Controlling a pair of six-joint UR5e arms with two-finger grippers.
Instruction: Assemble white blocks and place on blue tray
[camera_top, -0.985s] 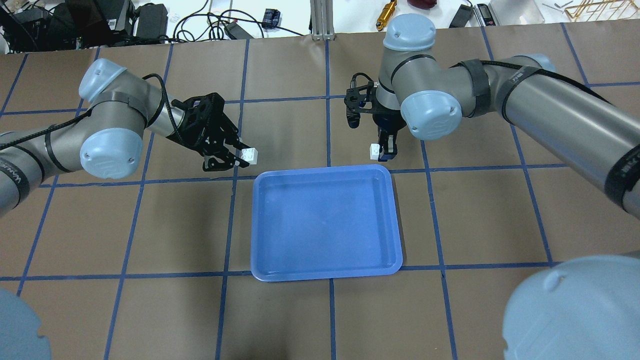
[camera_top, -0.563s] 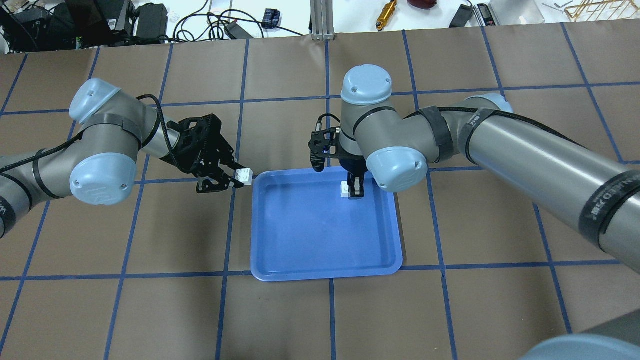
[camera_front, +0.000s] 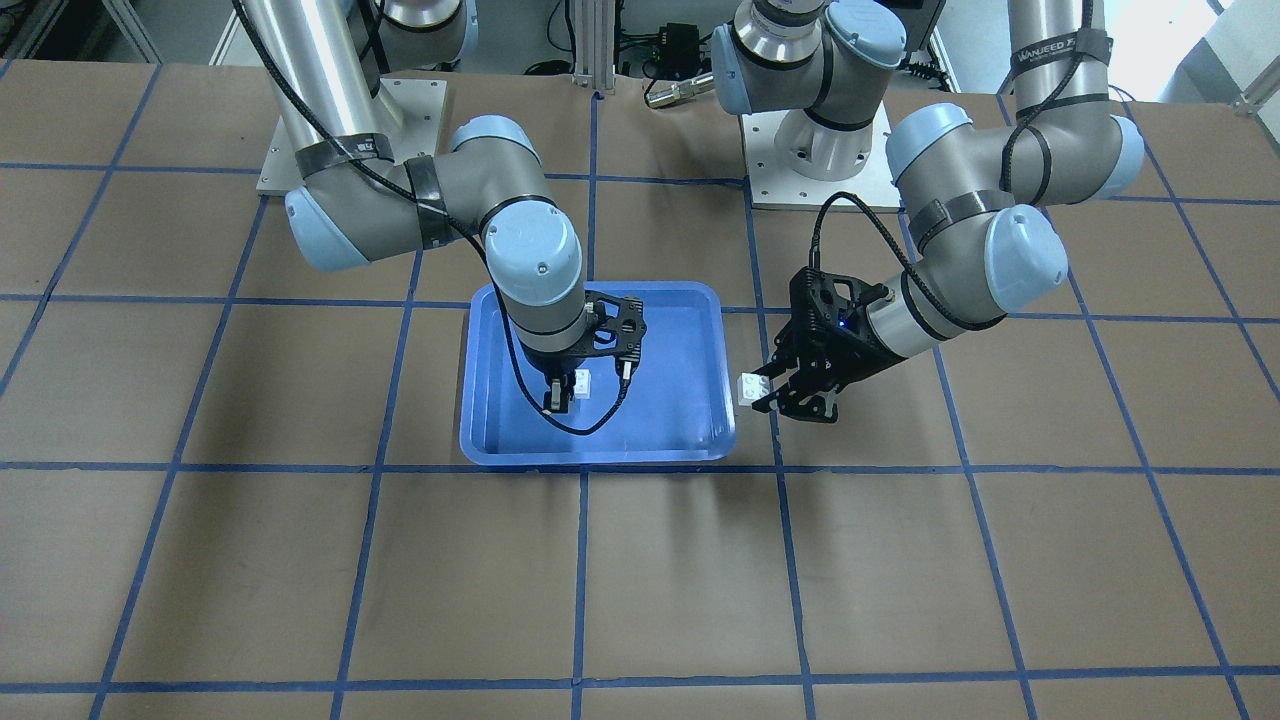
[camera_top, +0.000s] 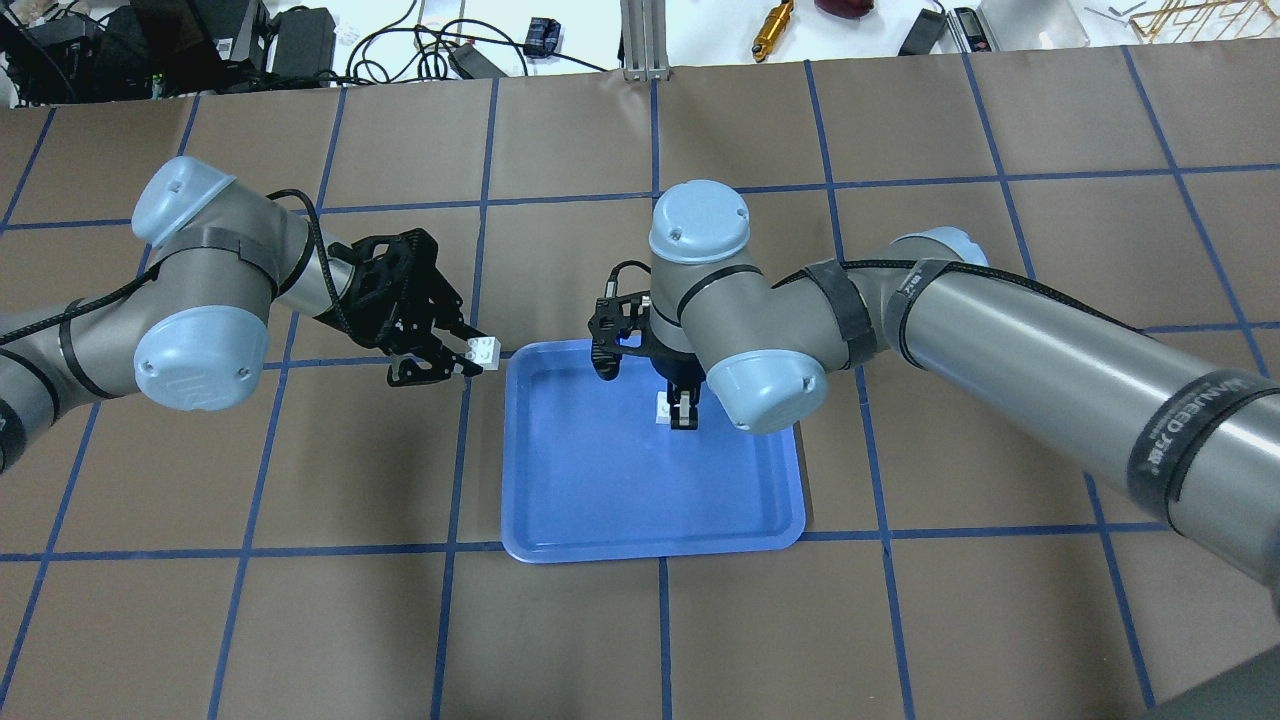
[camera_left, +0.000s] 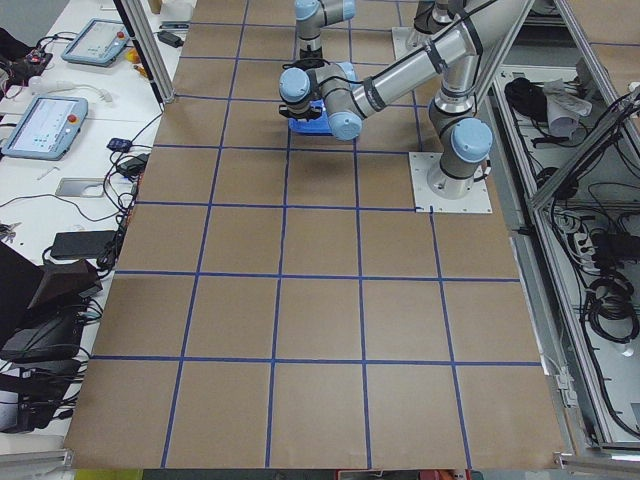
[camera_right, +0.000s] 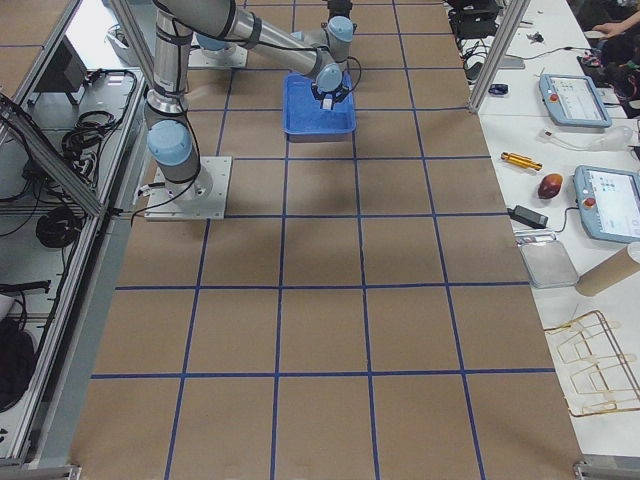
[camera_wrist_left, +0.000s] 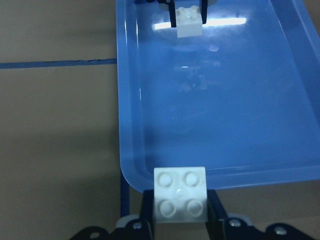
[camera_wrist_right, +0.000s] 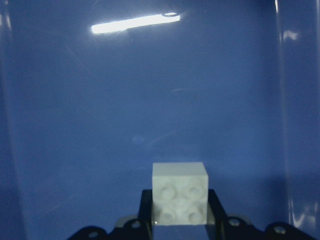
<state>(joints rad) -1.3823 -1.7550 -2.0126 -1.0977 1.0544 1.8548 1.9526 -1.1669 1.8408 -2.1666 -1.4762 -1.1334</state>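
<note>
1. A small white block (camera_top: 484, 351) is pinched between the fingers of the left gripper (camera_top: 468, 357). It is held just outside the left rim of the blue tray (camera_top: 600, 480), probably ready to meet its partner.
2. A second white block (camera_top: 664, 408) is clamped in the right gripper (camera_top: 682, 412), which points straight down over the tray's middle. Whether this block touches the tray floor cannot be told.
3. Both blocks are square, hard, matte plastic with four low round studs. They are well apart and not yet joined.
4. The tray is shallow, glossy and round-cornered. It lies on a brown worktop (camera_top: 300, 620) crossed by blue tape lines.
</note>
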